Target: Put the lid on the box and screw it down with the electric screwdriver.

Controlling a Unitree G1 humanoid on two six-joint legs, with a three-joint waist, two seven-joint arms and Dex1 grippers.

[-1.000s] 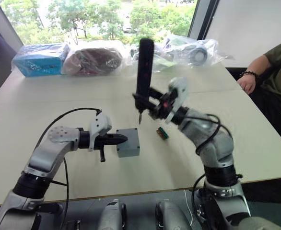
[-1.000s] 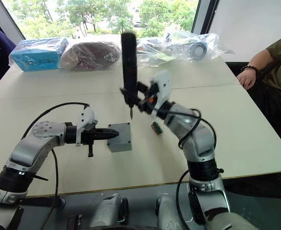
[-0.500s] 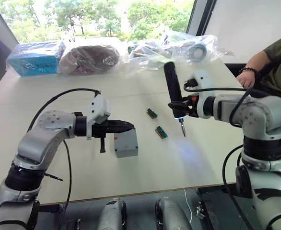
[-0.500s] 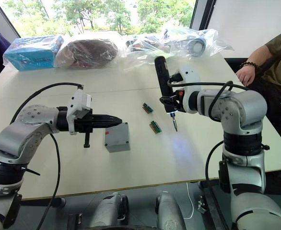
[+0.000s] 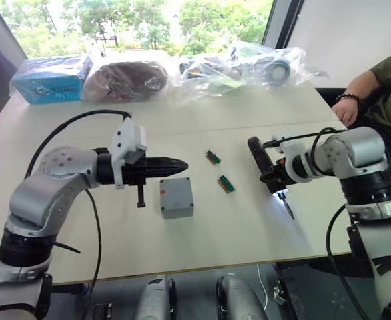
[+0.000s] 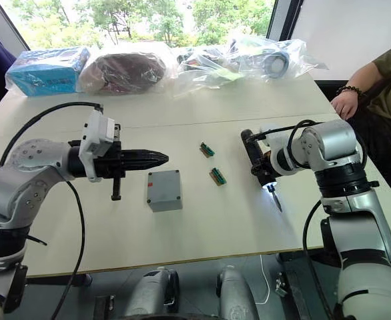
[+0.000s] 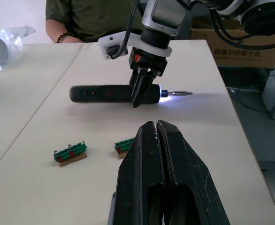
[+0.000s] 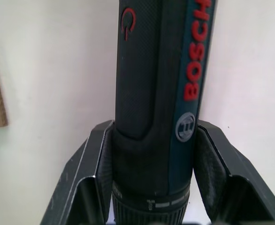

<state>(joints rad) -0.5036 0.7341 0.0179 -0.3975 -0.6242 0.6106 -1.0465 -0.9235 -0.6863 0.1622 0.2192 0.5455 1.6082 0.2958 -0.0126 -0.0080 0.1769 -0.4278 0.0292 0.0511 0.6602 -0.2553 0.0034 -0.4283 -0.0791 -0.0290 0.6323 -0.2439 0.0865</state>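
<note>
Pale table (image 5: 202, 247) under a bright window: the box (image 5: 176, 197) sits near the middle toward the front edge, its lid (image 6: 163, 186) seated flat on top, so the covering looks done. Whether screws are in, I cannot tell. Toward the right edge, the right gripper (image 7: 143, 92) clamps the electric screwdriver (image 5: 267, 169), lying low, tip lit. The left gripper (image 5: 171, 164), jaws closed and empty, hovers just behind the box.

Left gripper (image 5: 181, 164) fingers pressed together, arm outstretched; right gripper (image 5: 273, 179) fingers clamped.
</note>
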